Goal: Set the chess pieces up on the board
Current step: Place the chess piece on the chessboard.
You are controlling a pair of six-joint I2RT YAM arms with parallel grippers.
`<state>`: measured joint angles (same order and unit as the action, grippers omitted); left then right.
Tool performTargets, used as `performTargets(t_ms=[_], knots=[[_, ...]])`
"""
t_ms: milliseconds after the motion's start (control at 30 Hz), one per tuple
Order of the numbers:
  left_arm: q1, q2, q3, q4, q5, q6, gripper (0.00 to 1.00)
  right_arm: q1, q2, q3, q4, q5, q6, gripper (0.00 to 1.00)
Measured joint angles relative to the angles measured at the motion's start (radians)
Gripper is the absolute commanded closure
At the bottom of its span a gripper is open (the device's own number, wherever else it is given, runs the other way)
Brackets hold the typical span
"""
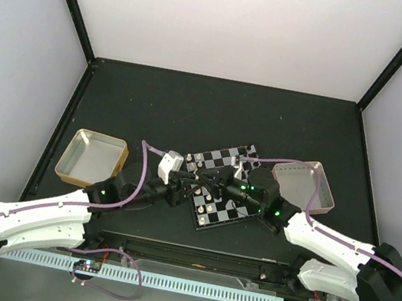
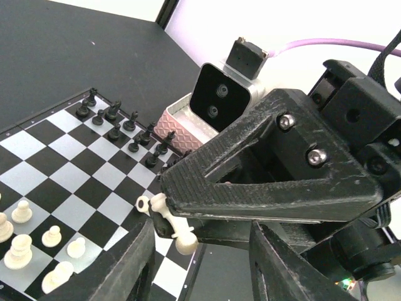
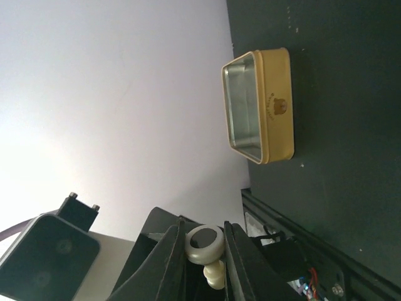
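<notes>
The small chequered board [image 2: 59, 175] of black and pale grey squares looked well over half dressed. Tiny glossy black chessmen [image 2: 119, 125] stood in two rows far beyond the left gripper [image 2: 202, 244], whose ribbed black jaws gaped with nothing between them. To its left stood a few smooth cream-white chessmen [image 2: 25, 244] (the rest of that side was hidden). The right gripper [image 3: 203, 235] was clenched on one turned cream-white piece [image 3: 205, 244], round base outward, just ahead of the left gripper, over the board's edge. It had yet to be set down.
</notes>
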<state>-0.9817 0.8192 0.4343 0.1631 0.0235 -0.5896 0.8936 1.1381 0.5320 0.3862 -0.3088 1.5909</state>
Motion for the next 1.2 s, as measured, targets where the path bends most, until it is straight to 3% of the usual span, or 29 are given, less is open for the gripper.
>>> performTargets(t_ms=[300, 433, 567, 933, 1200], knots=[[0.002, 0.006, 0.000, -0.003, -0.019, 0.019, 0.90, -0.003, -0.001, -0.020, 0.060, -0.039, 0.020, 0.83], [0.002, 0.005, 0.002, -0.009, -0.024, 0.040, 0.98, -0.007, -0.007, -0.027, 0.058, -0.038, 0.014, 0.75], [0.002, 0.006, 0.018, -0.026, -0.023, 0.065, 0.99, -0.006, -0.031, -0.024, 0.018, -0.047, -0.052, 0.62], [0.002, -0.055, 0.090, -0.188, 0.064, 0.172, 0.99, -0.010, -0.121, 0.077, -0.271, -0.082, -0.427, 0.64], [0.002, -0.072, 0.090, -0.249, 0.137, 0.214, 0.98, -0.010, -0.121, 0.097, -0.338, -0.148, -0.547, 0.82]])
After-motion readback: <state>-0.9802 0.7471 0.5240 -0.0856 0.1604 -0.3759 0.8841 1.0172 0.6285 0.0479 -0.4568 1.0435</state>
